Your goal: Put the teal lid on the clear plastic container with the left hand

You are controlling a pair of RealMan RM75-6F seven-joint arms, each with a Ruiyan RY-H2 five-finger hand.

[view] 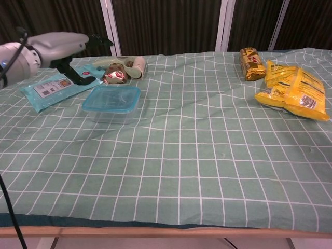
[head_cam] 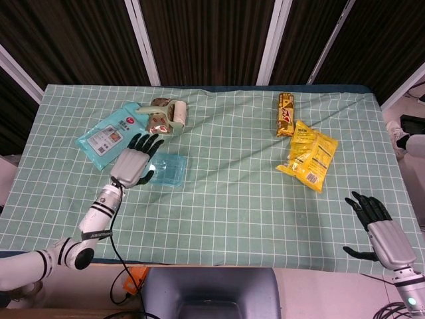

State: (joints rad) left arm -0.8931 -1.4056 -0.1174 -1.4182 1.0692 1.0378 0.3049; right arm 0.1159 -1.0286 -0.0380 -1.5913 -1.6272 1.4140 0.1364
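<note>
The table (view: 171,171), under a green checked cloth, carries the clear plastic container (view: 111,104) near its left side. The teal lid (view: 112,96) sits level on the container's rim, apparently seated. The left hand (view: 67,46) hangs above and to the left, fingers spread, holding nothing, which suggests release. The right hand (head_cam: 378,229) idles above the table's front right corner, fingers apart and empty.
</note>
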